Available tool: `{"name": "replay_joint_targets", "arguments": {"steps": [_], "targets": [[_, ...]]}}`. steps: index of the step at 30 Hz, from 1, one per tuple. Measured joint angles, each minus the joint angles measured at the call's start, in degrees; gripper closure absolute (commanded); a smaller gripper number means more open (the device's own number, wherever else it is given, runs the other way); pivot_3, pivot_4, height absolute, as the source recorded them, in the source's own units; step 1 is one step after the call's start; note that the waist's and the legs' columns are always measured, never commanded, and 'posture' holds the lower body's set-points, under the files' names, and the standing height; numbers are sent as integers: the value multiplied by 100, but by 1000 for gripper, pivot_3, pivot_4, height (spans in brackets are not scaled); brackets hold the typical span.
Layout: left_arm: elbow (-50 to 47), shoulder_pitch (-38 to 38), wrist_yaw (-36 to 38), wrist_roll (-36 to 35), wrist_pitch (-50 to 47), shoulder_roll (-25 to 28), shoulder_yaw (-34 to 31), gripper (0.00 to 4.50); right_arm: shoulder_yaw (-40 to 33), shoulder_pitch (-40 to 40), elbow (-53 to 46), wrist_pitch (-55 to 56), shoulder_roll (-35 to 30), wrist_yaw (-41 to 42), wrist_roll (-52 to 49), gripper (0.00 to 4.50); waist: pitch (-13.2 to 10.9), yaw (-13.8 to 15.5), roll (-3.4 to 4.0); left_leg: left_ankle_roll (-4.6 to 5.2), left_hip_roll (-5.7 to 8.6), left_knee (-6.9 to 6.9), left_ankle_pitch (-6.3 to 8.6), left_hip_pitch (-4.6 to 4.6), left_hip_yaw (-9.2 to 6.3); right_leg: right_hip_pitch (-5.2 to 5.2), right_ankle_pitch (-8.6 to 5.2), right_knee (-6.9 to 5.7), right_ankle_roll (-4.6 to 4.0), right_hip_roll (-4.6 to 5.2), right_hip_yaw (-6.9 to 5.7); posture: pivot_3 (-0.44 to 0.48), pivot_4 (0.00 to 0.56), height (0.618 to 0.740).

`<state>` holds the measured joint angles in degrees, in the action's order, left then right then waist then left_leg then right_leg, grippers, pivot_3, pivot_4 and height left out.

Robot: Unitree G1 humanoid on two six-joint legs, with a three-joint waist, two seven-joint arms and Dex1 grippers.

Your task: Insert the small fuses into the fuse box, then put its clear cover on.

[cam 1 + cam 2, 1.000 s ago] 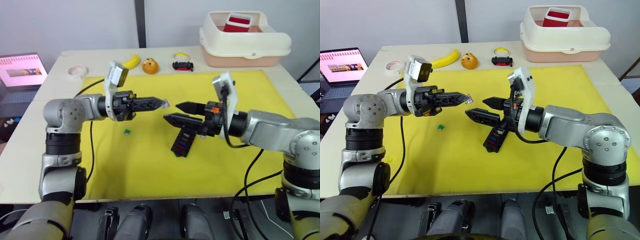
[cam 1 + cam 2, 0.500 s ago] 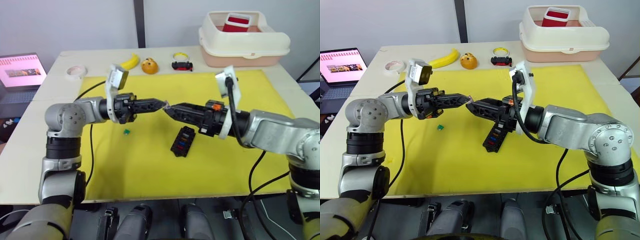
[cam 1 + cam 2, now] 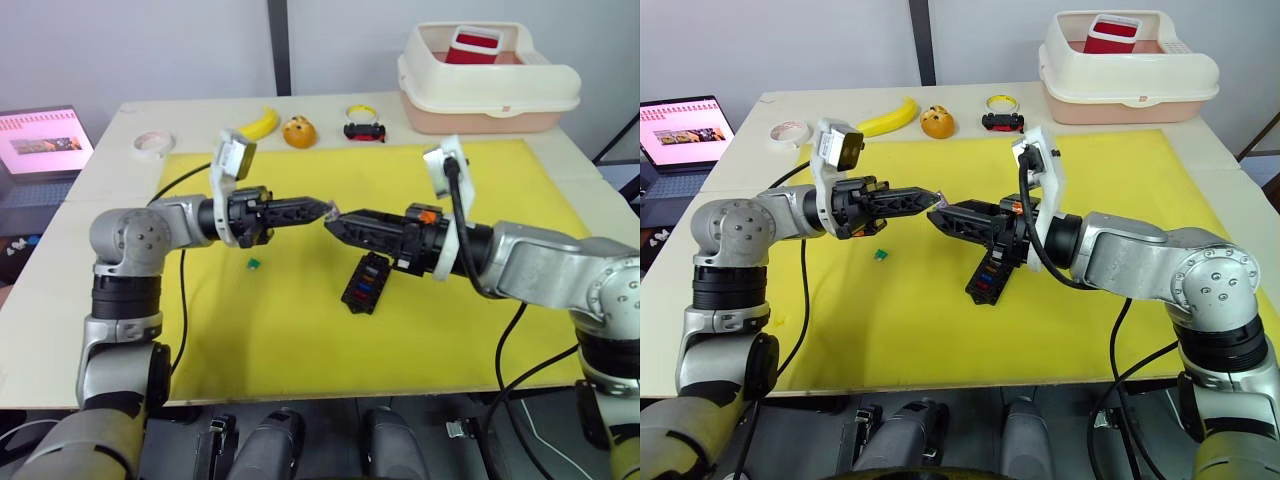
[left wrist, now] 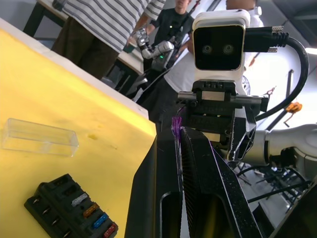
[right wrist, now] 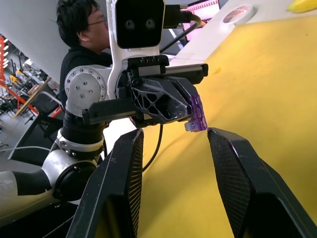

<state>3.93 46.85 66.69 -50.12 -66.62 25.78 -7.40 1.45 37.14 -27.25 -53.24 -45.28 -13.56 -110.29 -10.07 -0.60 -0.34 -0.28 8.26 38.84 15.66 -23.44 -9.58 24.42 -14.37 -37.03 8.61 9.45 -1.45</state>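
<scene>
Your fuse box (image 3: 366,283) lies low centre on the yellow mat, one green fuse (image 3: 255,264) loose to its left. Above, the left gripper (image 3: 326,209) pinches the purple fuse (image 5: 197,113) while the right gripper (image 5: 171,148), jaws apart, brackets it. Release before the right closes and it drops; the clear cover (image 4: 39,137) waits beyond.

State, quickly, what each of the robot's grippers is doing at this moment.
Left gripper: shut on the purple fuse.
Right gripper: open, its fingers either side of that fuse, not yet closed on it.
</scene>
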Motion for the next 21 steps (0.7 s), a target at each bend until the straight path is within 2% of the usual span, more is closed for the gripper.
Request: {"name": "replay_joint_targets", "arguments": {"steps": [8,11,14,21], "targets": [[-67,-128,16,-62,-7,78,103,4500,10,14,0,30,-36,50,0,2333,0,2,0,0,0,0,0,0,0,0,0,0,0,0,0,0,150,740],[-67,-154,31,-64,-5,100,163,4500,16,27,0,30,-39,55,2,3064,0,3,0,0,0,0,0,0,0,0,0,0,0,0,0,0,150,740],[-68,-154,71,-160,7,119,158,4500,8,27,46,46,-93,44,24,4421,0,0,0,0,0,0,0,0,0,0,0,1,0,0,0,0,150,740],[-67,-152,31,-231,59,138,149,4500,17,27,55,101,-114,41,39,4468,0,2,0,0,0,-1,0,0,0,-1,0,2,0,0,0,0,150,740]]}}
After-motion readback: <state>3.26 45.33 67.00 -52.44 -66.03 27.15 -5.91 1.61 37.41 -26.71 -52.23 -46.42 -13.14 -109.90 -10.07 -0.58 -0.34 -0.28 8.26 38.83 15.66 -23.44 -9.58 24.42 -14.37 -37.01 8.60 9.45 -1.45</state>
